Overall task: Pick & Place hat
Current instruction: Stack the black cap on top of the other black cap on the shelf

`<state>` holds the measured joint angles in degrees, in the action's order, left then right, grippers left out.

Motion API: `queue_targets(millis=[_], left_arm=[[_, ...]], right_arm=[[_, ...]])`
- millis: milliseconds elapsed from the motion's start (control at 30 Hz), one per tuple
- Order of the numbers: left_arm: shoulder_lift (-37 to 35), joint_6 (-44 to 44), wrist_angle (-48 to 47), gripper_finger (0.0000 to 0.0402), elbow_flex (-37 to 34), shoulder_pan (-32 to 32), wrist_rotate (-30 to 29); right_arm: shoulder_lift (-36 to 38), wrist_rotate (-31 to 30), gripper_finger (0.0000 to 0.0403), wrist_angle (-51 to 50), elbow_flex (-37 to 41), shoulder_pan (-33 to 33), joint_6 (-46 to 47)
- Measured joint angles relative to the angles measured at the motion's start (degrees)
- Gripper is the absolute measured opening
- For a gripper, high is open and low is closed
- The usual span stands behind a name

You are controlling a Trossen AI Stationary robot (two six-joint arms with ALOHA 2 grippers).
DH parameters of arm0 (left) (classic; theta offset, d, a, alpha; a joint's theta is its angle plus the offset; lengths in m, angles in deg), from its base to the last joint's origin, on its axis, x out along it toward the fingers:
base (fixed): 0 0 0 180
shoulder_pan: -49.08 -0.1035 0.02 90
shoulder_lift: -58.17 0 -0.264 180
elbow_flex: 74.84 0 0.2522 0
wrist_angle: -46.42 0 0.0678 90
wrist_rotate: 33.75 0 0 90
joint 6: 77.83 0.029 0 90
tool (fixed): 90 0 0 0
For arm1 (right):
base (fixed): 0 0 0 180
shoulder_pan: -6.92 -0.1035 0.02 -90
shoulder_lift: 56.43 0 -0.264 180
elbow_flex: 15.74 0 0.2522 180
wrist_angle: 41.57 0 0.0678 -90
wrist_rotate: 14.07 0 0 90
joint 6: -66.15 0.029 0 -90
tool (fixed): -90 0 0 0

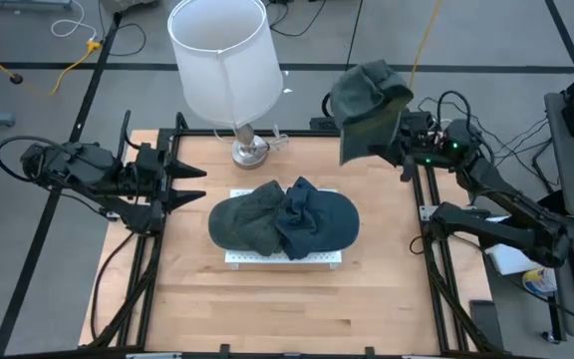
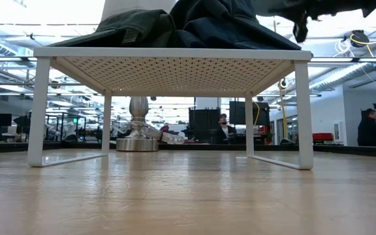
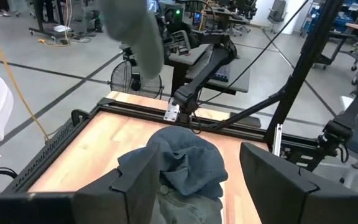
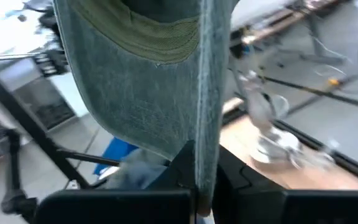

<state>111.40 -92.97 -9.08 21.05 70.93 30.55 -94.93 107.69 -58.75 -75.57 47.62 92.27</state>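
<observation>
Hat [image 1: 369, 110] hangs pinched in the closed right gripper [image 4: 199, 163], raised beside the lamp [image 1: 223, 65]. Left gripper [image 1: 189, 184] waits open, facing two hats [image 1: 285, 219] on the rack [image 2: 175, 64]. No readable writing.

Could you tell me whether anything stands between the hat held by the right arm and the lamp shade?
Nothing visible does. The right gripper, jaws shut on the green hat, holds it beside the lamp shade with open space between them.
</observation>
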Motion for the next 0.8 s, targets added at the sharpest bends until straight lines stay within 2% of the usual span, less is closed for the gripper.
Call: queue_targets(millis=[400,567,800], left_arm=[[0.0,-1.1,0.0,0.0212,0.0,0.0,0.0],[0.0,-1.5,0.0,0.0217,0.0,0.0,0.0],[0.0,2.3,0.0,0.0218,0.0,0.0,1.1]], right_arm=[[-2.6,-0.1,0.0004,10.7,0.0,-13.9,-0.3],[-5.7,-0.3,0.0004,16.0,0.0,-20.1,0.3],[-12.4,-3.4,0.0004,26.9,-0.4,-28.9,2.1]])
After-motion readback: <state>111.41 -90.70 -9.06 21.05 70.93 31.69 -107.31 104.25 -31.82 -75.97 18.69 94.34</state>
